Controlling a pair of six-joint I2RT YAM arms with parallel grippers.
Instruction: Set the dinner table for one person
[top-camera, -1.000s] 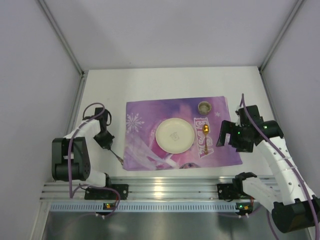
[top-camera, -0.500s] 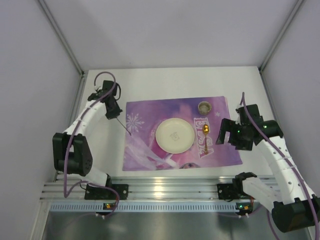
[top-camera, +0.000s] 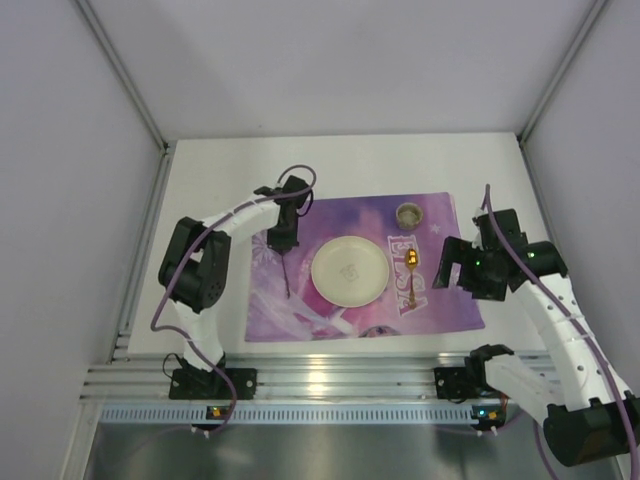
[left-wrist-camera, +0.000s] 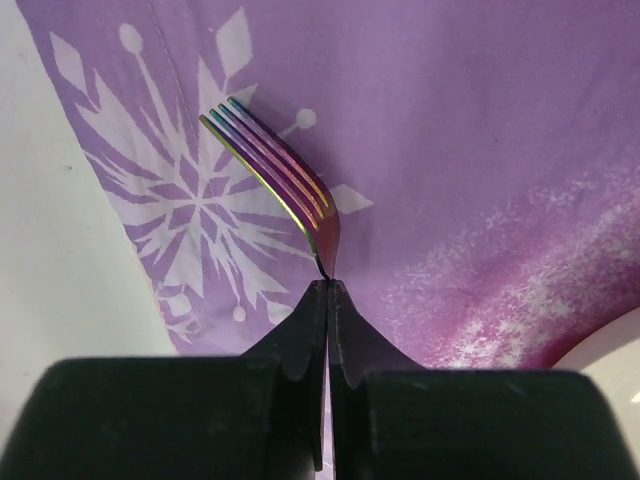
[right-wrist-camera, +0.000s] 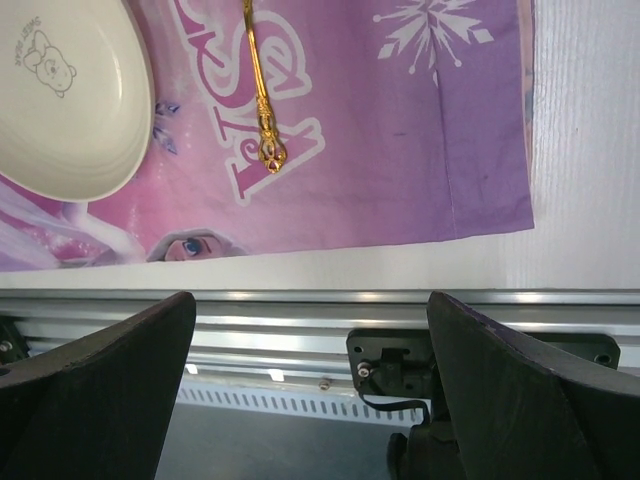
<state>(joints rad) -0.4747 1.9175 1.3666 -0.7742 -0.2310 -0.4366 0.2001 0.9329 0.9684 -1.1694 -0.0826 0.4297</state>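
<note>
My left gripper (top-camera: 284, 241) is shut on a thin fork (top-camera: 288, 277) and holds it over the left part of the purple placemat (top-camera: 300, 225), just left of the cream plate (top-camera: 349, 271). In the left wrist view the fork's rainbow tines (left-wrist-camera: 270, 170) stick out past the shut gripper (left-wrist-camera: 328, 287) above a white snowflake print. A gold spoon (top-camera: 413, 276) lies on the placemat right of the plate, and a small cup (top-camera: 408, 214) stands behind it. My right gripper (top-camera: 462, 272) hovers open and empty over the placemat's right edge. The white dinner table (top-camera: 210, 190) lies under everything.
In the right wrist view the plate (right-wrist-camera: 70, 100), the gold spoon (right-wrist-camera: 262, 100) and the placemat's near corner (right-wrist-camera: 480, 190) show above the metal rail (right-wrist-camera: 300, 320) at the table's near edge. White walls enclose the table on three sides.
My left arm has swung from the table's left side, round the back, to over the placemat's left part, carrying the fork. The right arm has stayed still.
</note>
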